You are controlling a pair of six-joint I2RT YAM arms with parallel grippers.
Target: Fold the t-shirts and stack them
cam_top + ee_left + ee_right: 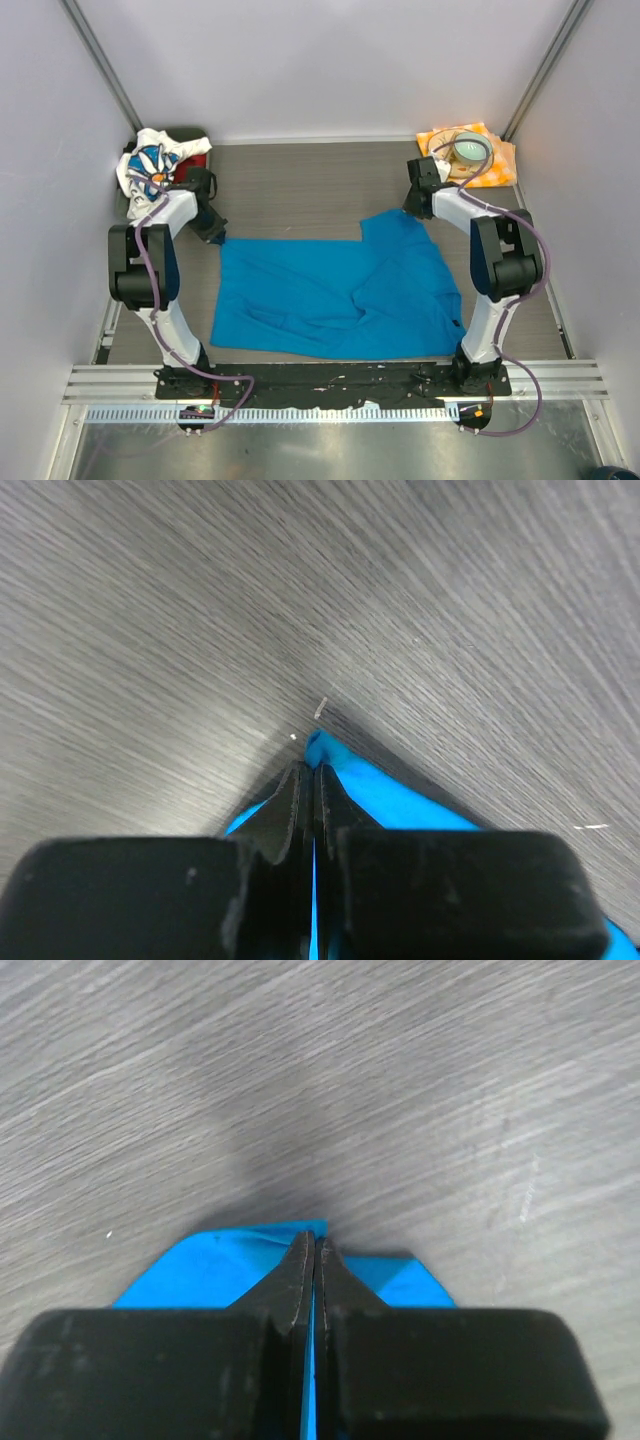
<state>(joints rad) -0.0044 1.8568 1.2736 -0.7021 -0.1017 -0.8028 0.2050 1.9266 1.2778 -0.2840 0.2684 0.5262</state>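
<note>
Bright blue plain cloth t-shirt is spread on the grey wood-grain counter, nearer than both tool tips; one far corner is pinched in the closed left tool, the other is clamped in the closed right tool

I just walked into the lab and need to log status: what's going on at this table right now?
Two robot arms are working on a blue t-shirt spread on the table. The left gripper is shut on its far left corner, and the right gripper is shut on its far right edge, both low at the tabletop. The shirt lies mostly flat, rumpled on its right side. A daisy-print t-shirt lies crumpled in the far left corner, and an orange checked napkin sits far right.
</note>
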